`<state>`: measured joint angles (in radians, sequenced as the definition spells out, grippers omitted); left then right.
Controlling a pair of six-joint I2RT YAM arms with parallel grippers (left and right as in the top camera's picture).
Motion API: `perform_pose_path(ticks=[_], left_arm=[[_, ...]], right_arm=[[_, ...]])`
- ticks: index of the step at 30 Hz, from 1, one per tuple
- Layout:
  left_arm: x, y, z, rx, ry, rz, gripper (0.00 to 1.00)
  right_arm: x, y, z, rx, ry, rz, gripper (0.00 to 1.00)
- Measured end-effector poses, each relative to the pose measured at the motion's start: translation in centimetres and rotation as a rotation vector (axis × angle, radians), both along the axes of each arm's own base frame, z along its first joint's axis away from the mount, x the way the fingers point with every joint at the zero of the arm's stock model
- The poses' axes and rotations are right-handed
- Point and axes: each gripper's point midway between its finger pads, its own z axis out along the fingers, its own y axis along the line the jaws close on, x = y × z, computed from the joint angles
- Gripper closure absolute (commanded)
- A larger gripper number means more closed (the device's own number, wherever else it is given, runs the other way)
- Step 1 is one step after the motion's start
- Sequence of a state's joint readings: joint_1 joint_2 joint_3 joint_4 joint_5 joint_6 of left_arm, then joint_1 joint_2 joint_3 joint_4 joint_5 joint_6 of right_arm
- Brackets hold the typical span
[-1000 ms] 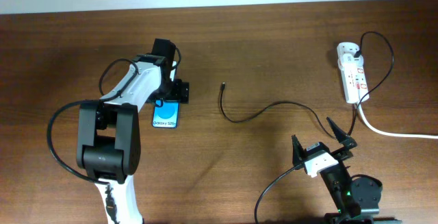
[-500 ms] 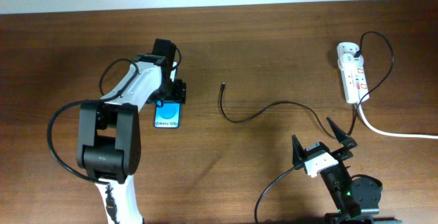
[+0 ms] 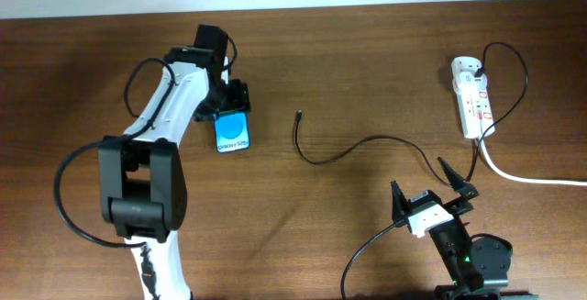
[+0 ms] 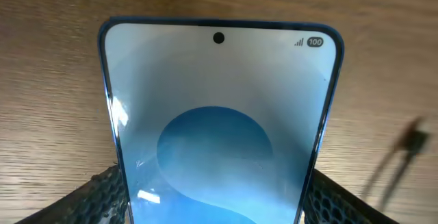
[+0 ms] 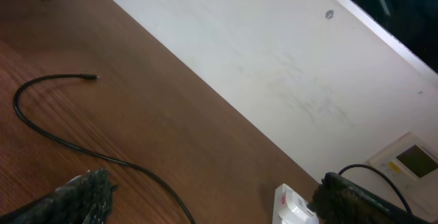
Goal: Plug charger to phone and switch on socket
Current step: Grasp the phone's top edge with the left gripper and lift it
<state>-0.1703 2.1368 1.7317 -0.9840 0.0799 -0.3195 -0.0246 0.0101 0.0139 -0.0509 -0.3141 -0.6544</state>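
The phone (image 3: pixel 233 132), with a bright blue lit screen, is held in my left gripper (image 3: pixel 229 109), which is shut on its sides; it fills the left wrist view (image 4: pixel 219 128). The charger (image 3: pixel 344 153), a thin black cable, curves across the table, its plug tip (image 3: pixel 299 114) to the right of the phone; it also shows in the right wrist view (image 5: pixel 61 138). The socket (image 3: pixel 471 96), a white power strip with a black plug in it, lies at the far right; its end shows in the right wrist view (image 5: pixel 293 207). My right gripper (image 3: pixel 431 188) is open and empty near the front edge.
The thick white cord (image 3: pixel 527 176) of the power strip runs off to the right edge. A white wall (image 5: pixel 274 53) stands behind the table's far edge. The right arm's base (image 3: pixel 468 259) sits at the front right.
My left gripper has taken the phone upward and a little right and turned it, so the screen now shows further from the arm's link. The right arm has not moved.
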Motion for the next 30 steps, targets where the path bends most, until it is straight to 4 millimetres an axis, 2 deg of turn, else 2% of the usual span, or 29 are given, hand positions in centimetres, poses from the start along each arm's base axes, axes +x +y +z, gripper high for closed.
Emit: perform_pose_path(ticks=[8, 18, 22, 30], left_arm=[[-0.4, -2.6, 0.6, -0.218, 0.085, 0.273, 1.00], [-1.4, -6.7, 2.3, -0.502, 0.299, 0.612, 1.00], [-2.0, -8.9, 3.9, -0.639, 0.403, 0.629, 1.00], [-3.3, -12.2, 8.5, -0.939, 0.613, 0.570, 1.00]], right_arm=[[0.0, 0.0, 0.0, 0.000, 0.000, 0.000, 0.02], [0.0, 0.0, 0.0, 0.000, 0.000, 0.000, 0.02], [0.0, 0.0, 0.0, 0.000, 0.000, 0.000, 0.01], [0.0, 0.0, 0.0, 0.000, 0.000, 0.000, 0.02]])
